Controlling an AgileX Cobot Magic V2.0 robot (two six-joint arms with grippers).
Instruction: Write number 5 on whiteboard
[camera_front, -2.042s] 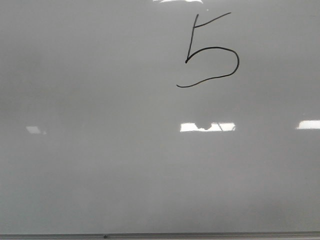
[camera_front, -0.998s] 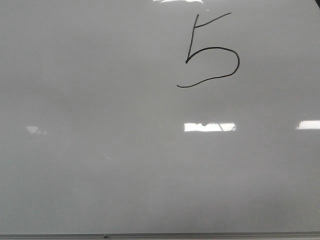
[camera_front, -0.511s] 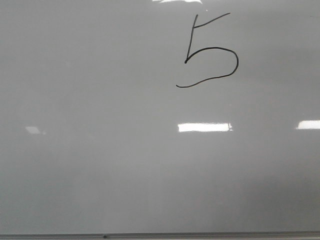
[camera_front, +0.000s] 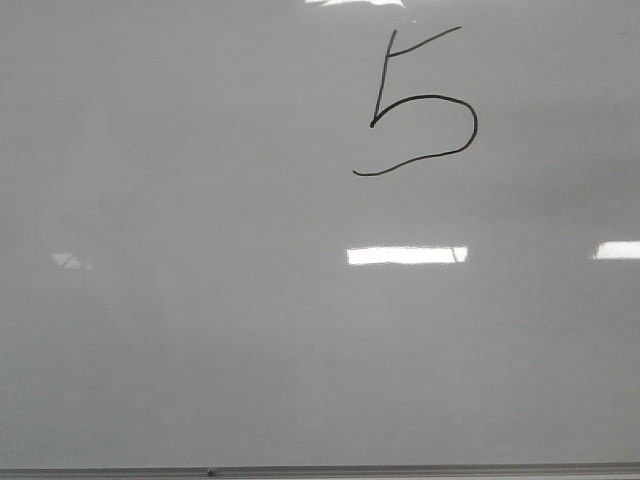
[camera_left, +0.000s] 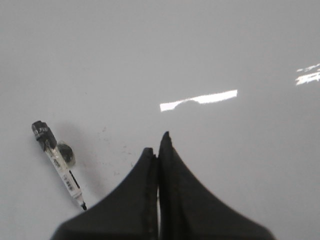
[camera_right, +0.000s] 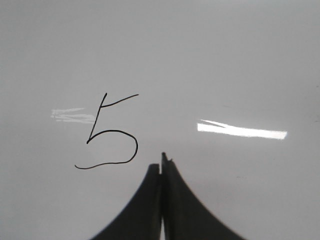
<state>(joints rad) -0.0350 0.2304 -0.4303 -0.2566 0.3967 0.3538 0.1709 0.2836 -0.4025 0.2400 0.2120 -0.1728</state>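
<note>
- Glossy grey-white whiteboard (camera_front: 200, 330) fills the front view, a thin grey rail (camera_front: 400, 469) running along its near edge and bright rectangular light reflections (camera_front: 405, 255) lying across the sheen.
- Black marker 5 (camera_front: 420, 105) sits just right of centre near the top in the front view: slanted top bar, straight stem, rounded belly with a tail trailing left.
- Right hand (camera_right: 161, 162) hangs above the board with its two dark fingers pressed together and nothing between them; in its wrist view the 5 (camera_right: 112, 135) lies just beside the fingertips, apart from them.
- Left hand (camera_left: 157, 145) is likewise closed and empty over a bare stretch of board (neither hand shows in the front view).
- A marker (camera_left: 59, 170) lies flat on the board near the left hand, apart from it, dark cap at one end and black tip at the other, with a small round dark object (camera_left: 66, 153) touching its barrel; faint dark specks dot the board nearby.
</note>
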